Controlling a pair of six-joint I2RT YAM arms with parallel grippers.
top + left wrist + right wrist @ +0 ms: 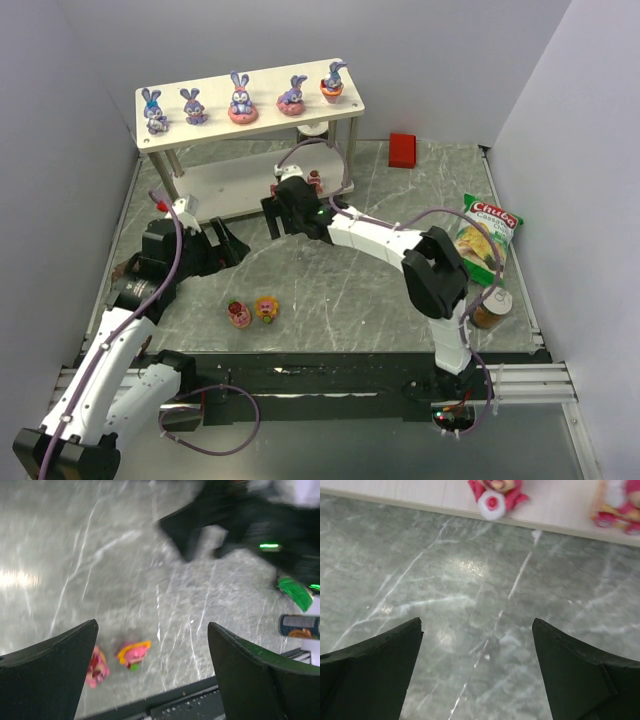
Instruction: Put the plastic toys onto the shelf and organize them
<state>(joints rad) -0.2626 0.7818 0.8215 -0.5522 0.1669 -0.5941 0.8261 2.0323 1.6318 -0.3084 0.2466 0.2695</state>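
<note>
Marble tabletop (340, 290), two plastic toys near left tool (232, 245)

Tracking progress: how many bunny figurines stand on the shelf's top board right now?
5 on the top board: far-left bunny, second bunny, middle bunny, fourth bunny, far-right bunny. None looks hidden.

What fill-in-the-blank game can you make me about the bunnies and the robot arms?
1. The shelf holds ___ bunnies on its top board.
2. Two plastic toys lie on the table, nearest the ___ gripper.
3. The right gripper holds nothing, and its jaws are ___.
4. The small block on the table beside the shelf is ___.
Missing words: five; left; open; red.
</note>
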